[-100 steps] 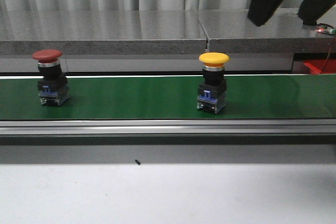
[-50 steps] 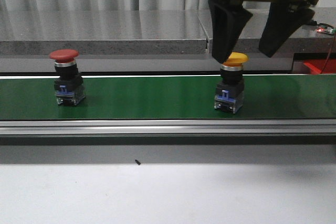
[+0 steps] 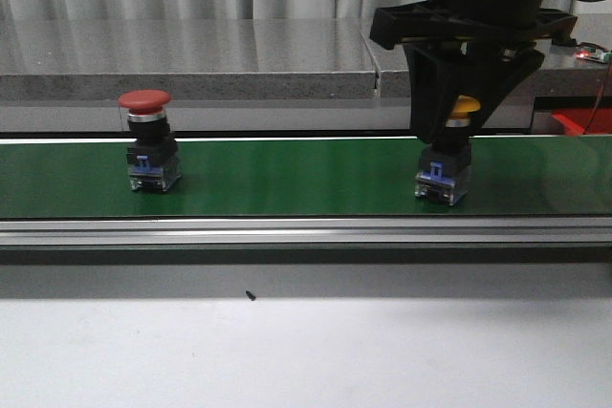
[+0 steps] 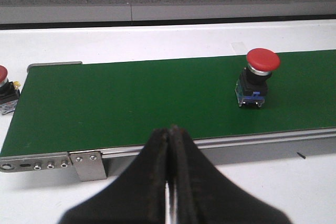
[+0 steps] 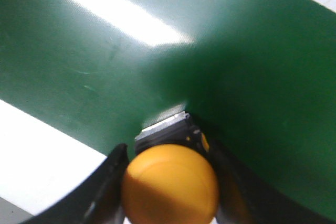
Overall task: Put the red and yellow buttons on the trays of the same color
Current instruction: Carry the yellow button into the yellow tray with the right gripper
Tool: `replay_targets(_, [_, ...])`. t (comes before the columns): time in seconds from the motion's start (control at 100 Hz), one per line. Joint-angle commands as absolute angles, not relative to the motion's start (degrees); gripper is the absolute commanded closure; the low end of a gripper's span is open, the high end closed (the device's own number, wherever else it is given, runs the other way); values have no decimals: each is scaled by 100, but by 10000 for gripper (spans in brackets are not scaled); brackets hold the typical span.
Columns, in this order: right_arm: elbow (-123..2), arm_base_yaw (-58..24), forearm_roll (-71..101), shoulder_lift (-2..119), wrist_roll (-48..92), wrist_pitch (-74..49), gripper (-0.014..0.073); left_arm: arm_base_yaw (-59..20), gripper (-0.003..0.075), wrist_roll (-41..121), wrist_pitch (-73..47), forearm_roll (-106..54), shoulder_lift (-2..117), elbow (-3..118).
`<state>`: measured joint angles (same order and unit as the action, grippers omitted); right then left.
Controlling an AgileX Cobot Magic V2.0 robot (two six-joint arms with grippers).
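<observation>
Yellow button (image 3: 461,108) upright on green belt (image 3: 287,179), my right gripper (image 3: 457,121) fingers straddling cap, contact unclear; left gripper (image 4: 170,145) clenched, empty.

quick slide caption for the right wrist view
Right hand straddling the yellow button's cap, fingers on either side, above the green conveyor belt.

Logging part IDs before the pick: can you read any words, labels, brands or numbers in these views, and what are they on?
No readable text in any view.
Red mushroom-head push button: no legible marking on cap or black body.
Yellow mushroom-head push button: cap plain, body blurred.
Green conveyor belt: no printing visible.
Small circuit board on the grey counter: too small to read.
</observation>
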<state>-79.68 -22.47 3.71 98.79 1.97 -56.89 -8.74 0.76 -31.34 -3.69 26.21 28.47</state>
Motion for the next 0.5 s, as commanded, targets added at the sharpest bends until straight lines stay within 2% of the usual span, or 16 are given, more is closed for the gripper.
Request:
replay_targets(0.0, [-8156,-2225,357,9620,195,-5538,419,-926,738,35,-2691,-389,2637,3005])
replay_targets(0.25, [-7780,-1881,214,8931,68,-5527,421,-926,738,35,-2691,-389,2637,3005])
replay_targets(0.49, [-6896,-892,0,7907,-123,-5428,421,-926,738,35,-2691,-389,2637,3005])
